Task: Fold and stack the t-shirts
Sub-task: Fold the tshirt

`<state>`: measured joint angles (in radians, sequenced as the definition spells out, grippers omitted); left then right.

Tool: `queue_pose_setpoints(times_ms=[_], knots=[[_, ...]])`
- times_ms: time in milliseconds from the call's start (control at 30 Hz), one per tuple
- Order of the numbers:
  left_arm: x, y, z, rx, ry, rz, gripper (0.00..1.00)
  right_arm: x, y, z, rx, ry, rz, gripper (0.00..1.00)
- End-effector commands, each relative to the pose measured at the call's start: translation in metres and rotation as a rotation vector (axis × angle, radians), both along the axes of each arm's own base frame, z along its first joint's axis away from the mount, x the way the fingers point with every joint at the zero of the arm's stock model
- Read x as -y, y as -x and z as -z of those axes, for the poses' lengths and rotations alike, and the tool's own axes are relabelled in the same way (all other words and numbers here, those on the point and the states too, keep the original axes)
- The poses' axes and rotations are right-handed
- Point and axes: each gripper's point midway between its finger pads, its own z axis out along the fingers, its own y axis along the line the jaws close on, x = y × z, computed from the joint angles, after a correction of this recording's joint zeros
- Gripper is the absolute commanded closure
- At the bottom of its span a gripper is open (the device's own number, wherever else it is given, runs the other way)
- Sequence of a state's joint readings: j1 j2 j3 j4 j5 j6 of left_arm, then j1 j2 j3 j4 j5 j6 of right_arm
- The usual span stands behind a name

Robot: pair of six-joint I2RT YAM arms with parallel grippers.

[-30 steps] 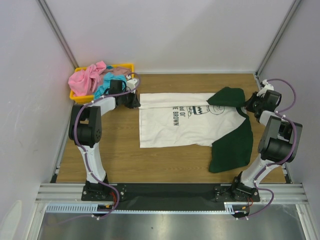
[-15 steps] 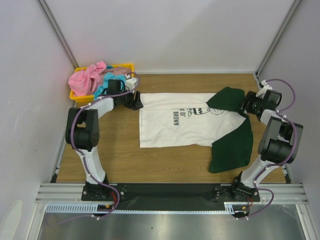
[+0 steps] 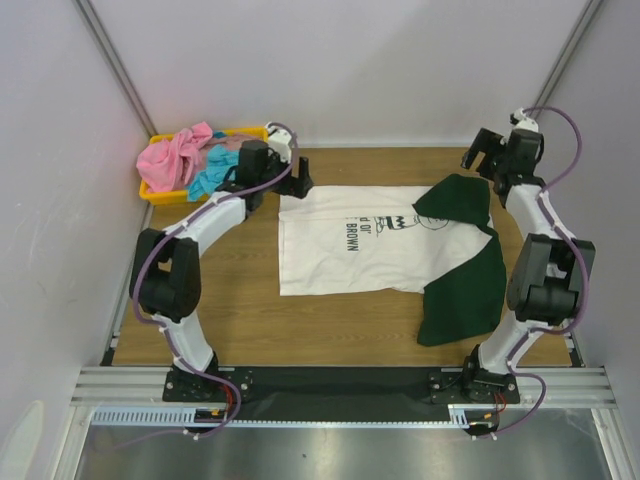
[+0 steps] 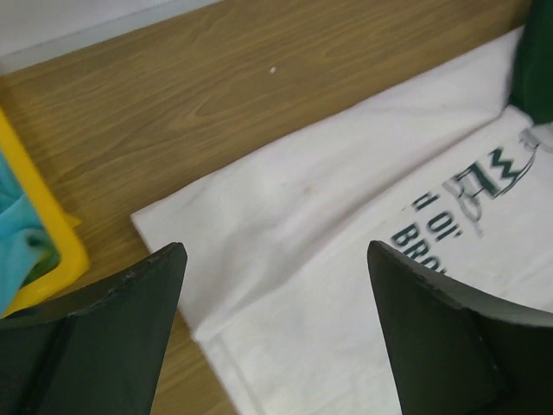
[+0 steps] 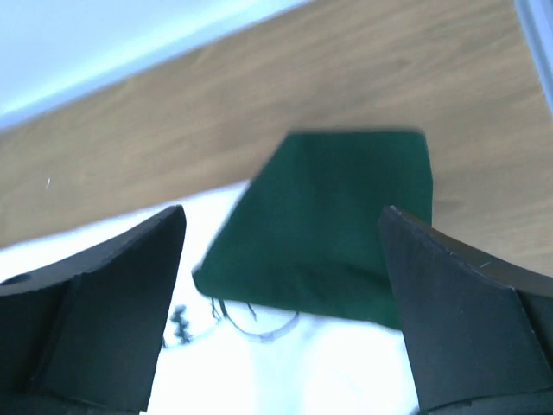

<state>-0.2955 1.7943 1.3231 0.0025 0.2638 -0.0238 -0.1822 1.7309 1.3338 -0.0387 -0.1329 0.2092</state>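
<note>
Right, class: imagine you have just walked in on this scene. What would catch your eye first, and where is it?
The white t-shirt lies spread across the middle of the table, one dark green sleeve folded in over the chest. In the far left corner, a yellow tray holds a pink shirt and a turquoise shirt. The left gripper and right gripper hang open near the t-shirt's far corners.

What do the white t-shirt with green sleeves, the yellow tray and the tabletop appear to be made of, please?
White t-shirt with dark green sleeves: soft matte cloth, folded and creased. Yellow tray: smooth rim, probably plastic. Brown tabletop: wood grain, possibly laminate.
</note>
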Motion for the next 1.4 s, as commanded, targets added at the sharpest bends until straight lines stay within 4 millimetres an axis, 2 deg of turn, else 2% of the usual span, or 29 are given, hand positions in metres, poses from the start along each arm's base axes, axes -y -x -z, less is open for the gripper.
queue_pose_setpoints(times_ms=[0,33,67,100,133,167,200,233,267,333,367,533,600,833,1033,1067,1133,1167,1267,1300,1367], knots=[[0.021,-0.015,-0.029,0.039,0.067,-0.148,0.08,0.010,-0.029,-0.011,-0.009,0.032,0.194,0.01],[0.025,-0.015,-0.027,0.037,0.076,-0.164,0.08,0.010,-0.039,0.007,-0.051,0.042,0.215,0.01],[0.027,-0.018,-0.024,0.038,0.087,-0.182,0.08,0.008,-0.044,0.011,-0.069,0.056,0.232,0.00],[0.032,-0.017,-0.021,0.020,0.107,-0.203,0.08,0.004,-0.054,-0.002,-0.064,0.077,0.251,0.00],[0.032,-0.018,-0.018,0.010,0.110,-0.220,0.08,0.000,-0.062,0.022,-0.115,0.096,0.251,0.01],[0.034,-0.018,-0.016,-0.003,0.119,-0.226,0.08,0.004,-0.065,0.026,-0.129,0.120,0.285,0.01],[0.031,-0.021,-0.006,-0.030,0.123,-0.266,0.08,-0.004,-0.067,0.035,-0.161,0.130,0.278,0.01],[0.029,-0.022,-0.003,-0.041,0.119,-0.287,0.08,-0.004,-0.075,0.028,-0.149,0.135,0.293,0.01],[0.027,-0.022,0.001,-0.050,0.115,-0.300,0.09,-0.003,-0.078,0.046,-0.184,0.138,0.321,0.01],[0.025,-0.023,0.010,-0.073,0.110,-0.324,0.09,-0.005,-0.082,0.054,-0.211,0.130,0.328,0.02],[0.025,-0.023,0.013,-0.078,0.107,-0.329,0.09,-0.005,-0.082,0.069,-0.235,0.121,0.340,0.03],[0.026,-0.025,0.029,-0.106,0.105,-0.339,0.09,-0.007,-0.086,0.093,-0.276,0.115,0.339,0.08],[0.026,-0.026,0.035,-0.117,0.102,-0.345,0.09,-0.008,-0.087,0.101,-0.287,0.122,0.335,0.15],[0.027,-0.030,0.051,-0.142,0.087,-0.349,0.10,-0.004,-0.089,0.112,-0.303,0.141,0.346,0.29],[0.028,-0.030,0.053,-0.143,0.083,-0.339,0.10,-0.005,-0.096,0.111,-0.286,0.144,0.337,0.30],[0.028,-0.030,0.053,-0.144,0.080,-0.337,0.10,-0.005,-0.096,0.119,-0.307,0.153,0.337,0.29],[0.029,-0.029,0.053,-0.143,0.082,-0.334,0.10,-0.004,-0.102,0.116,-0.298,0.156,0.336,0.29],[0.029,-0.029,0.054,-0.147,0.082,-0.331,0.10,-0.005,-0.102,0.122,-0.311,0.163,0.332,0.29],[0.030,-0.030,0.055,-0.148,0.083,-0.327,0.10,-0.003,-0.108,0.116,-0.294,0.182,0.329,0.29],[0.029,-0.030,0.055,-0.150,0.083,-0.329,0.10,-0.018,-0.110,0.116,-0.287,0.196,0.302,0.29],[0.030,-0.030,0.055,-0.148,0.082,-0.328,0.10,-0.024,-0.113,0.112,-0.275,0.228,0.299,0.30]])
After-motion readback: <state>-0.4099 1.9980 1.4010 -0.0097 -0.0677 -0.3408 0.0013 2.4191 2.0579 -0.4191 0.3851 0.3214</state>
